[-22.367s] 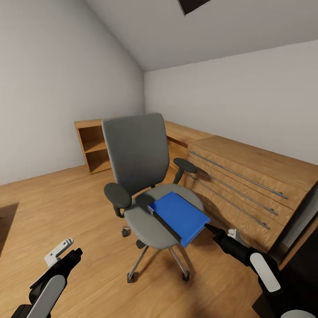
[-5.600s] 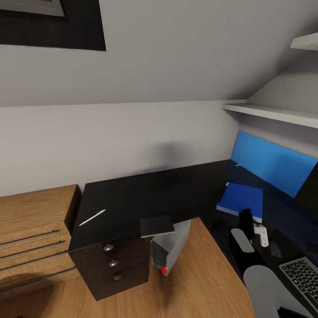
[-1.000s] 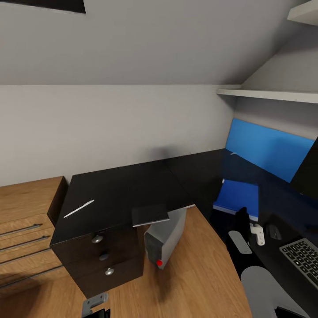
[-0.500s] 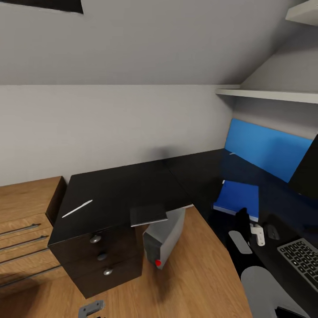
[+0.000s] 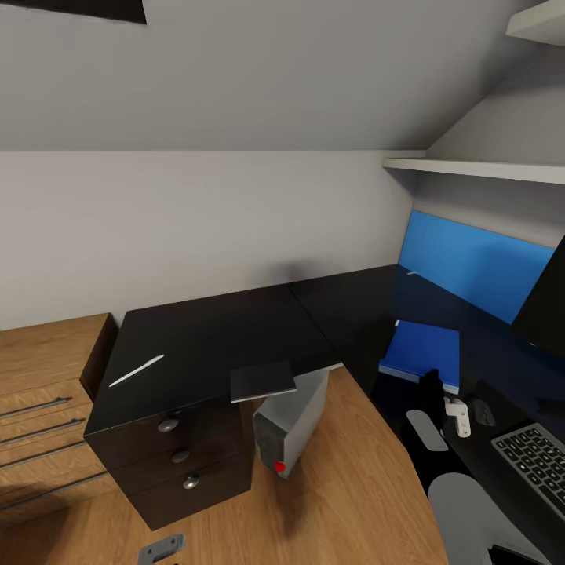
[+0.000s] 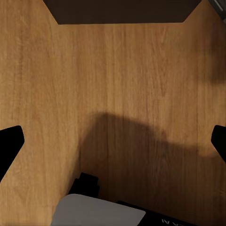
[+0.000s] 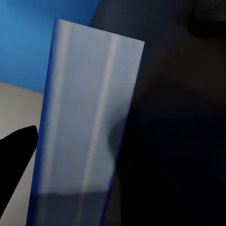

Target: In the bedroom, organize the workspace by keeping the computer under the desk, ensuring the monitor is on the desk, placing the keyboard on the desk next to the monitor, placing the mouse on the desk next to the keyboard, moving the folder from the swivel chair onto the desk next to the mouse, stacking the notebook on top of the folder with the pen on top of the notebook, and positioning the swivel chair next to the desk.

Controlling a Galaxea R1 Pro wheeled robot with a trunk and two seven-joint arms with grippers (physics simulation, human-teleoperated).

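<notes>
My right gripper (image 5: 431, 382) holds the blue folder (image 5: 422, 351) by its edge, just above the black desk (image 5: 212, 341); mouse (image 5: 483, 411) and keyboard (image 5: 537, 458) sit beside it.

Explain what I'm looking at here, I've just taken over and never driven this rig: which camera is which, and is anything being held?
The large picture comes from the robot's head, looking down at a black L-shaped desk. On it lie a thin white pen, a dark flat notebook, a small dark mouse and a grey keyboard. A grey computer tower stands underneath.

One wrist camera looks along the left end effector, open over wooden floor. The other looks along the right end effector at the blue folder's edge, which it grips.
</notes>
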